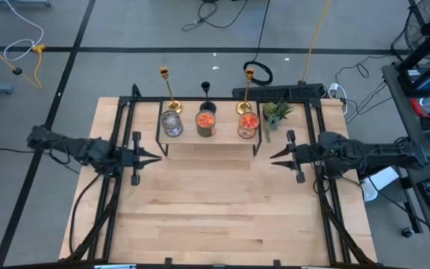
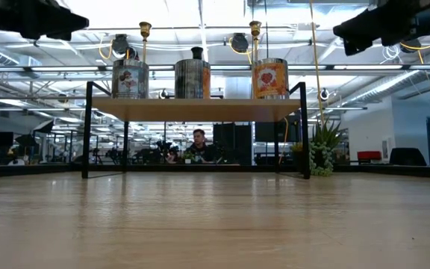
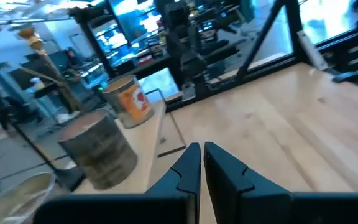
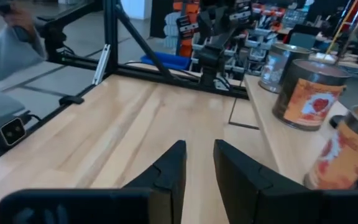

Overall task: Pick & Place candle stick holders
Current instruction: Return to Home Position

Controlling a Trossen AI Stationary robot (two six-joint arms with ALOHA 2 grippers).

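- Two grippers hang over the table (image 1: 215,217), both empty. Left gripper (image 1: 155,157), centre left of the high view, is clenched on nothing. It points across the table in front of the shelf (image 1: 207,144), so a straight advance would pass along the shelf's front.
- Left gold candle stick holder (image 1: 169,90), upper centre, stands behind the left tin (image 1: 172,125). Reaching over risks knocking that tin off. Cannot tell whether its base sits on the shelf or behind it.
- Black candle stick holder (image 1: 207,93), middle, is short and half hidden by the middle tin (image 1: 206,123). Poor grasp likely.
- Right gold candle stick holder (image 1: 248,90) is tall and slim. A pinch high on the stem would probably tip it into the plant (image 1: 276,112) just beside it.
- Right gripper (image 1: 275,158), centre right, has its fingers slightly parted and holds nothing.
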